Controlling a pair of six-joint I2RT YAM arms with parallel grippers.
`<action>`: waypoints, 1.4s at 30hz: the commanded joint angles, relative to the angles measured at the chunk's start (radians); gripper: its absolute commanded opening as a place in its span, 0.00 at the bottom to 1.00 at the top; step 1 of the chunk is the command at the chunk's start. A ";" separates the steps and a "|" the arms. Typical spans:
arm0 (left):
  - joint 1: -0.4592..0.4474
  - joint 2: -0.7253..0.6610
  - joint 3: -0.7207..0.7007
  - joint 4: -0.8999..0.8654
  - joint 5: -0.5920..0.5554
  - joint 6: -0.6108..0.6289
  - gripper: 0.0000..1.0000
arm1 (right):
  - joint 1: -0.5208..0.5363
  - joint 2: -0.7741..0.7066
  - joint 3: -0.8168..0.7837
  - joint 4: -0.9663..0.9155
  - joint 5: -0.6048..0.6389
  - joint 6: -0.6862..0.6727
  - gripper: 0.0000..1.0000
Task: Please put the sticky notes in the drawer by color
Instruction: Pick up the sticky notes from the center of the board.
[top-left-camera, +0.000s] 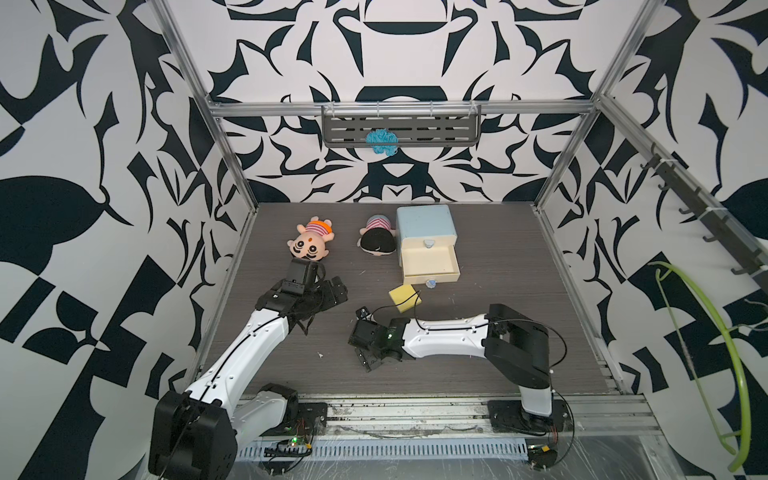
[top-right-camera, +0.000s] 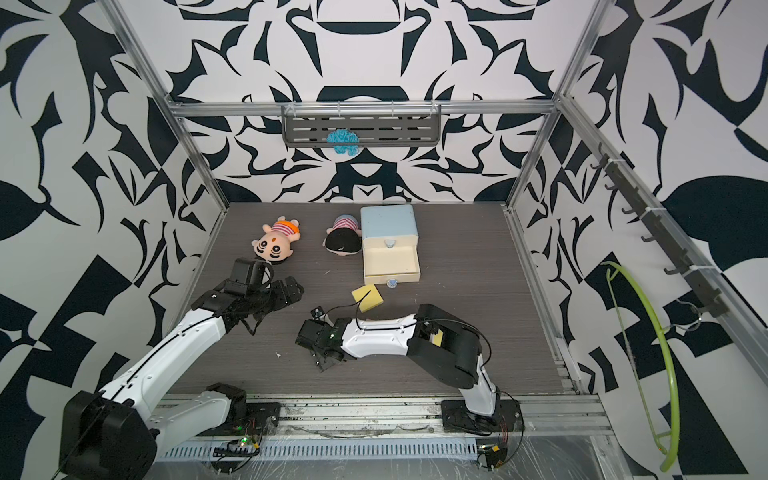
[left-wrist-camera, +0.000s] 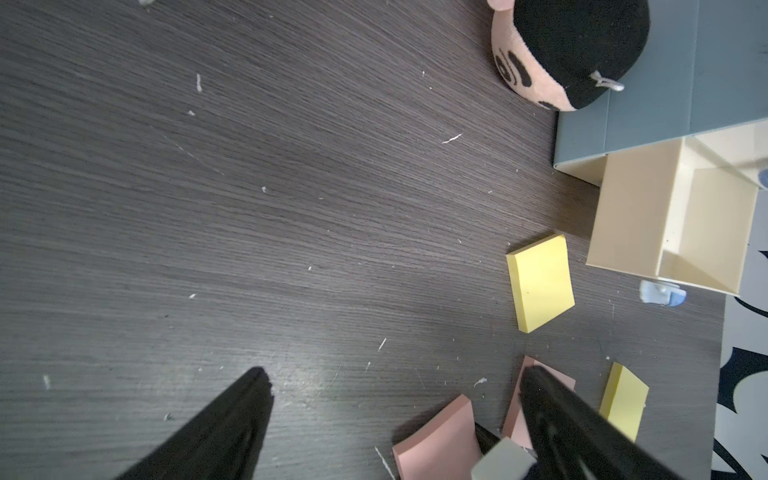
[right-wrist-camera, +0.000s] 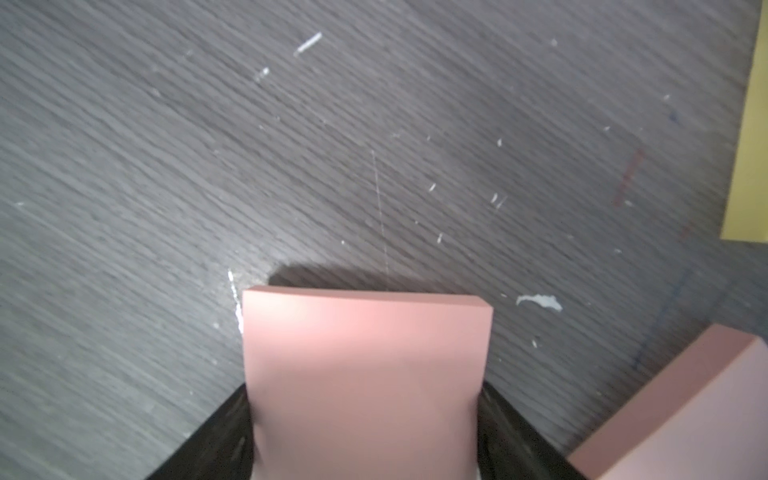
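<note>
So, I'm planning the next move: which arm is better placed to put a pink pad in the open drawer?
Right, likely: the right gripper has a pink pad between its fingers, while the left gripper stands open and empty.

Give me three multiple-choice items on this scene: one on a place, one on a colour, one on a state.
1. Where does the yellow pad seen in both top views lie?
A. on the table, before the open drawer
B. inside that drawer
C. under a plush toy

2. What colour is the pad held by the right gripper?
A. green
B. pink
C. yellow

3. How does the left gripper stand?
A. shut on a pad
B. shut on a plush toy
C. open, empty

Key: 1 A, it lies flat outside the drawer's front; 2 B, the right wrist view shows pink; 3 C, its fingers stand wide apart over bare table.
</note>
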 joint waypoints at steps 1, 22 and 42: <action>0.004 -0.018 -0.027 -0.006 -0.008 -0.002 0.99 | -0.007 0.031 -0.039 -0.069 0.014 0.005 0.77; -0.007 -0.019 -0.030 0.025 0.002 0.031 0.99 | -0.110 -0.258 -0.052 -0.063 0.014 -0.095 0.76; -0.210 0.114 -0.033 0.245 0.005 0.126 0.99 | -0.472 -0.296 0.026 0.153 0.166 -0.237 0.76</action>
